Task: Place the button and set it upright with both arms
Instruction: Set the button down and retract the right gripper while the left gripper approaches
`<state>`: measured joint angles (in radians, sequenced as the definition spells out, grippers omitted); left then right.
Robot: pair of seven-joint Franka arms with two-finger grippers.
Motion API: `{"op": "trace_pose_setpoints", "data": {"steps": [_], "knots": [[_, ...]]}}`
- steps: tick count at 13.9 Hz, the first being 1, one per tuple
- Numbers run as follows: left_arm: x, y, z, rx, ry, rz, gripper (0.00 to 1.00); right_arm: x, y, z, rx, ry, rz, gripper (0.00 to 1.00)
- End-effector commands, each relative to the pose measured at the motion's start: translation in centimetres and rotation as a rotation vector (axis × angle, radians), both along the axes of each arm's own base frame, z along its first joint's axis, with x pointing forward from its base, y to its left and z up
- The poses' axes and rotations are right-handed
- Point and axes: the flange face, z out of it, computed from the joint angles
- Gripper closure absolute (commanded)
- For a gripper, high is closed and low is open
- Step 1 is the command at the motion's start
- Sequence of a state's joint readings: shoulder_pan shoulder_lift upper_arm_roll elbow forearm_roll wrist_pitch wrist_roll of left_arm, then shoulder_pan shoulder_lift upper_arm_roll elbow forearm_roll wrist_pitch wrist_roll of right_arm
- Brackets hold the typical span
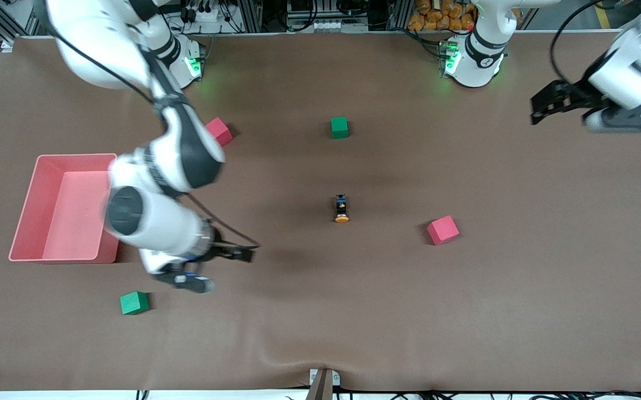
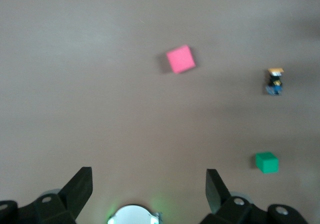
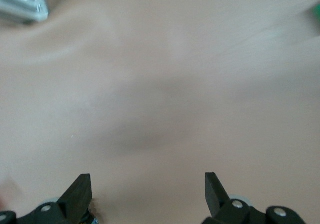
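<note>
The button lies on its side in the middle of the brown table, with its orange cap toward the front camera. Nothing touches it. In the left wrist view the button shows small and well away from the fingers. My right gripper hangs open and empty over the table between the pink tray and the button; only bare mat lies between its fingers. My left gripper is open and empty, up in the air over the left arm's end of the table, with its fingers wide apart.
A pink tray stands at the right arm's end. One red cube lies beside the button toward the left arm's end, another red cube near the right arm's base. One green cube lies farther from the camera than the button, another green cube nearer than the tray.
</note>
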<state>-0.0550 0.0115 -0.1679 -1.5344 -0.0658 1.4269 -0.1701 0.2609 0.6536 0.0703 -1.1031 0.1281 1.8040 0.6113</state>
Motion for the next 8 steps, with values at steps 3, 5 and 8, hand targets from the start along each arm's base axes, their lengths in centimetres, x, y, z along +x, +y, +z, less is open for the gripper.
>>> {"op": "trace_pose_setpoints", "data": {"steps": [3,5,8], "knots": [[2.1,-9.5,-9.8,-0.069,0.207,-0.078,0.00,-2.1,-10.3,9.2,-0.046,-0.004,0.013,0.00],[2.0,-13.9,-14.3,-0.054,0.289,-0.089,0.00,-3.2,-12.7,11.6,-0.061,0.003,-0.003,0.00],[0.6,-19.4,-20.8,-0.025,0.408,-0.113,0.00,-5.2,-15.1,14.6,-0.112,0.017,-0.008,0.00]]}}
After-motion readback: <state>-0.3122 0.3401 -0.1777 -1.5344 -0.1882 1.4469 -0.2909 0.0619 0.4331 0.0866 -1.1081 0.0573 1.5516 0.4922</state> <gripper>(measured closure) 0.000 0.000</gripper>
